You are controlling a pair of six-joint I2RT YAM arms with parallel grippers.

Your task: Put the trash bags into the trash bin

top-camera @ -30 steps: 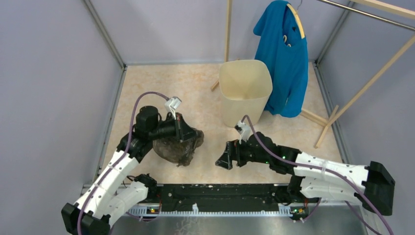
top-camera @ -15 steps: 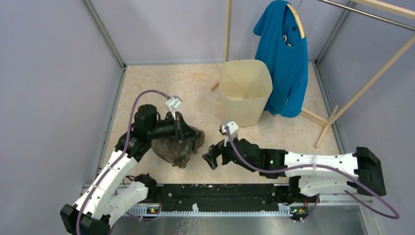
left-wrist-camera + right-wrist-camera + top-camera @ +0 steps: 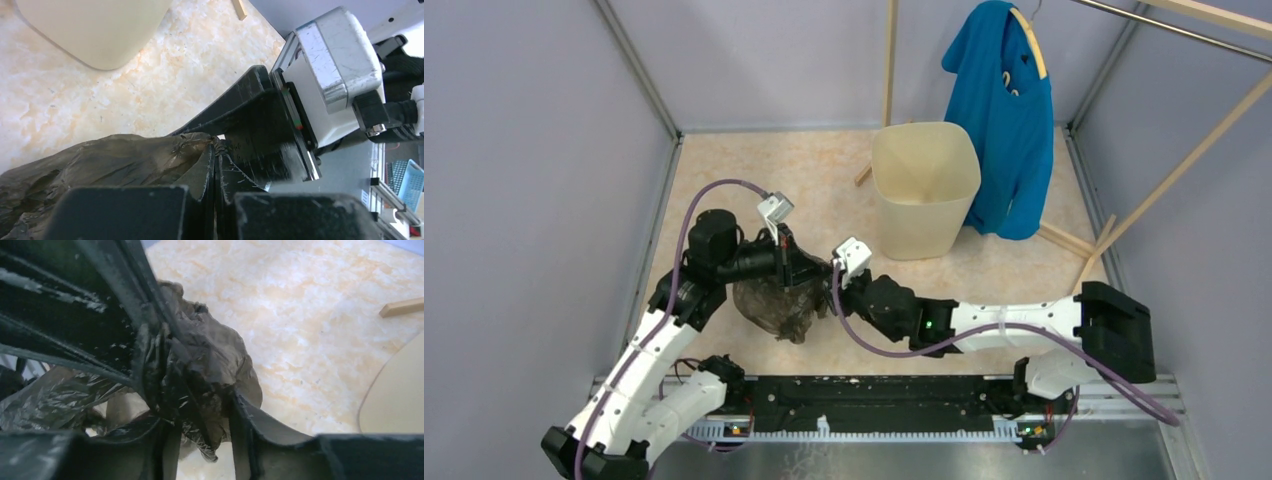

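The trash bag (image 3: 774, 305) is a crumpled, glossy brown-grey film bundle hanging low over the floor at centre left. My left gripper (image 3: 809, 270) is shut on its bunched top; the left wrist view shows the pads pressed together on the film (image 3: 215, 147). Reaching in from the right, my right gripper (image 3: 832, 285) meets the same bunch. In the right wrist view its fingers (image 3: 202, 415) close around a fold of the bag (image 3: 210, 350), right beside the left gripper's fingers (image 3: 100, 300). The cream trash bin (image 3: 924, 195) stands upright behind, with nothing seen inside.
A blue T-shirt (image 3: 1004, 130) hangs on a wooden rack (image 3: 1164, 180) just right of the bin. Grey walls enclose the marbled floor (image 3: 724, 180) on three sides. The black rail (image 3: 874, 400) with the arm bases runs along the near edge.
The right arm swung left from the floor's middle to the bag's top, and its jaws went from wide open to closed around the film. The left arm kept holding the bag.
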